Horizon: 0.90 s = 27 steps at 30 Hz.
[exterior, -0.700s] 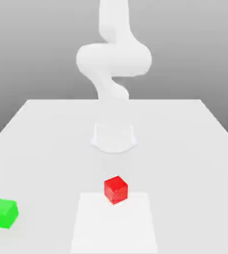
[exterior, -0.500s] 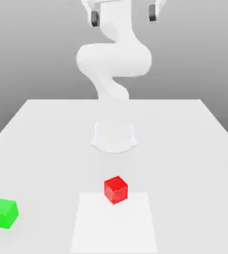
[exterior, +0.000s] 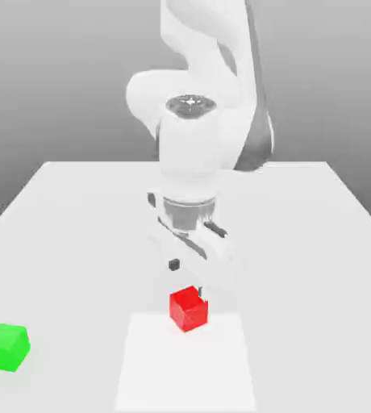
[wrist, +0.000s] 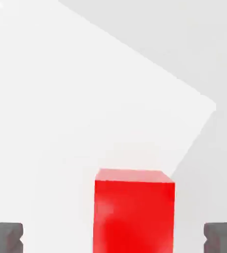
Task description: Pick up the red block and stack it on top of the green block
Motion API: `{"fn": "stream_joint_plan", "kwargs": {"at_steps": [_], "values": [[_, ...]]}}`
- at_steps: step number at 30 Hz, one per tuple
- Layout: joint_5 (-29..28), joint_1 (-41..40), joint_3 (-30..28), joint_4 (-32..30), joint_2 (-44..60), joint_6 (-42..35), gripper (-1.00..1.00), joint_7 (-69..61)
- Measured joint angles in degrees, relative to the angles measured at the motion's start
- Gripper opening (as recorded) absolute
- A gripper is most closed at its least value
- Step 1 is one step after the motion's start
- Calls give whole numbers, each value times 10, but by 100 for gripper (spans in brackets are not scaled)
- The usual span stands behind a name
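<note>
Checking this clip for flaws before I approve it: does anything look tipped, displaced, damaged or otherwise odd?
Nothing stands out. The red block sits flat on the table, the green block sits flat well off toward the exterior view's left, and the open hand is just above the red block, touching neither.

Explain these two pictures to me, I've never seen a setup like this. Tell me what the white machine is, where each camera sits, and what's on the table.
The white machine is a simulated robot arm ending in a two-finger claw. One picture looks at the scene from off the arm; the other comes from a camera on its hand. On the white table lie a red block and, towards the exterior view's left, a green block. The claw is open, hovering just above the red block, its dark fingertips either side. It holds nothing.
</note>
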Motion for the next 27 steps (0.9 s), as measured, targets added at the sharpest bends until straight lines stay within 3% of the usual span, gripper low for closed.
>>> {"fn": "stream_joint_plan", "kwargs": {"at_steps": [4,9,10,18,22,27], "values": [[-80,-9,-17,7,54,44,0,59],[-177,57,-108,16,120,99,0,126],[-184,72,-125,16,132,110,-100,131],[-179,69,-121,16,127,107,-100,128],[-109,46,-77,10,78,66,-100,79],[-30,67,-74,1,14,12,-100,23]]}}
